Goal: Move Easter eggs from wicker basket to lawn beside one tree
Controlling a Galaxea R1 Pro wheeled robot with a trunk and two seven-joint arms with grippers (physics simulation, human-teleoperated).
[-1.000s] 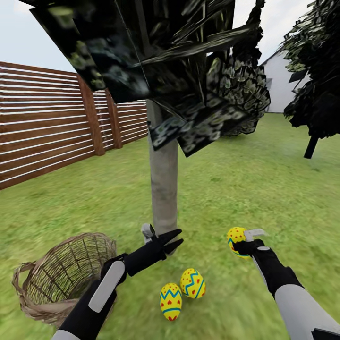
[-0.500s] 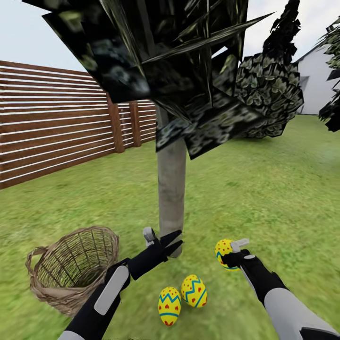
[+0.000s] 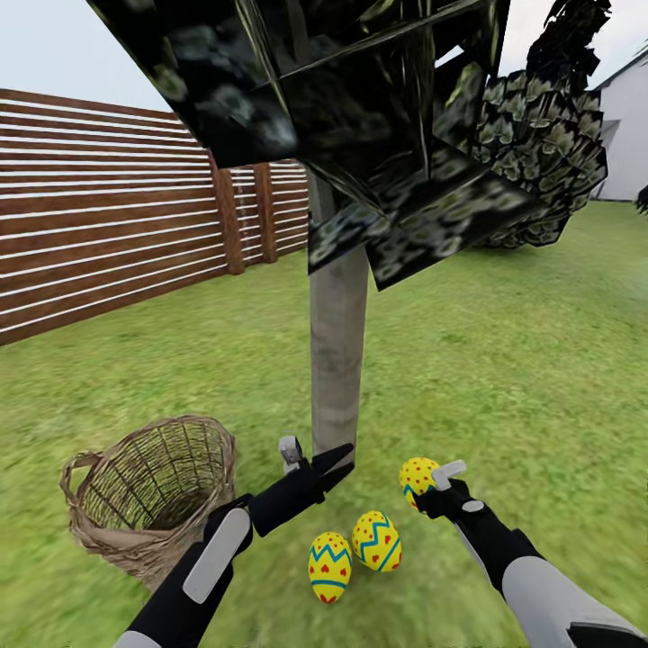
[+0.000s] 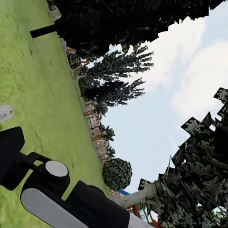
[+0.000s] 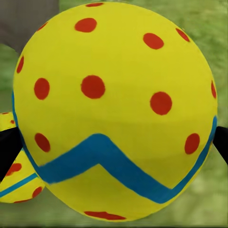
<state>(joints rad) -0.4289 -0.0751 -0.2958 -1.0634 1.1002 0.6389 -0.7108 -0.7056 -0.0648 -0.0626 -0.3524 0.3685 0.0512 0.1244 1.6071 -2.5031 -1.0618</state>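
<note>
Two Easter eggs (image 3: pixel 329 567) (image 3: pixel 376 542) lie side by side on the lawn (image 3: pixel 504 378), just in front of the tree trunk (image 3: pixel 337 360). A third egg (image 3: pixel 414 477) hangs a little above the grass to their right, with my right gripper (image 3: pixel 423 484) shut on it. In the right wrist view this egg (image 5: pixel 114 109) sits between black fingers (image 5: pixel 7 147), with a grounded egg (image 5: pixel 14 183) behind it. My left gripper (image 3: pixel 337 461) is open and holds nothing, near the trunk's base. The wicker basket (image 3: pixel 153 504) stands tilted at the left, and what I can see inside it is bare.
A brown slat fence (image 3: pixel 108 243) runs along the left. Low dark leaf planes (image 3: pixel 360 117) hang overhead. A ball-shaped bush (image 3: pixel 540 171) and a white building (image 3: pixel 625 135) stand at the far right. Open grass spreads to the right of the trunk.
The camera has shifted, moving the whole picture. My right gripper has carried its egg lower and closer to the two eggs on the grass. The left gripper stays by the trunk.
</note>
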